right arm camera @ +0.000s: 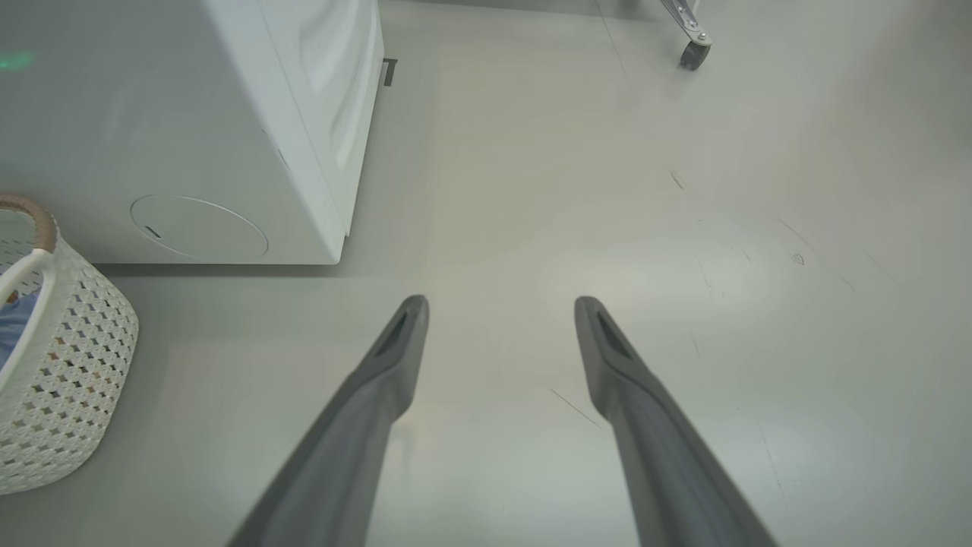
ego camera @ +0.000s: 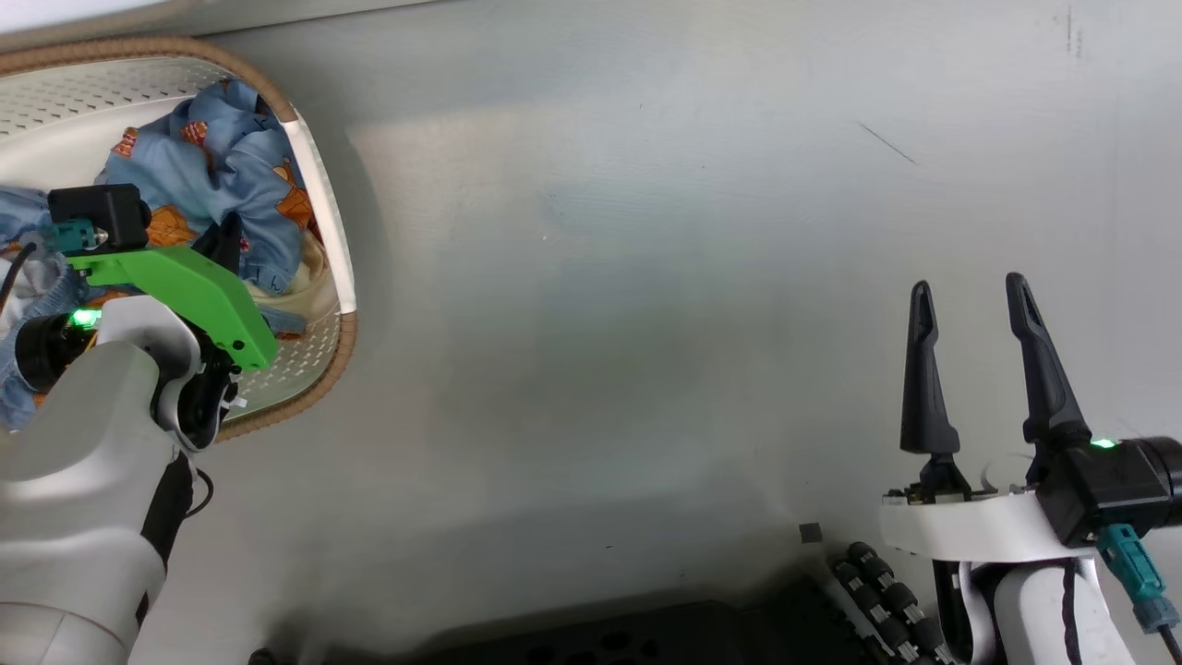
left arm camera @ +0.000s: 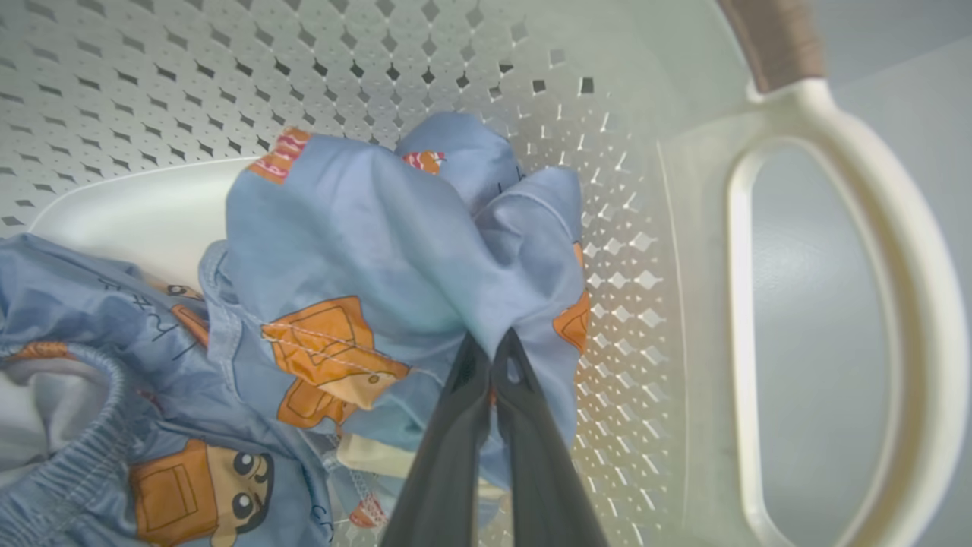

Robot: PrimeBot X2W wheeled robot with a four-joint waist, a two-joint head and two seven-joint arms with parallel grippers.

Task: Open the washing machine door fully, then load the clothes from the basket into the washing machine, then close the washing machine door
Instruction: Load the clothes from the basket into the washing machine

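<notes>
Inside the basket [left arm camera: 653, 251], by its handle-end wall | left gripper [left arm camera: 492, 342] is clenched on a fold of the clothes [left arm camera: 364, 243] | right gripper [ego camera: 968, 282] is held spread, empty, over the floor [ego camera: 646, 277] | washing machine [right arm camera: 228, 114] stands near the basket; whether its door is opened cannot be told | loading is judged just begun; door closing is left

Dark fingers [left arm camera: 448, 456] tight on the blue clothes [left arm camera: 364, 228] inside the basket [left arm camera: 228, 68]

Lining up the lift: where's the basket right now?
The basket is at the head view's upper left, the left gripper shut on clothes inside it; the right wrist view shows it near the washing machine.
</notes>
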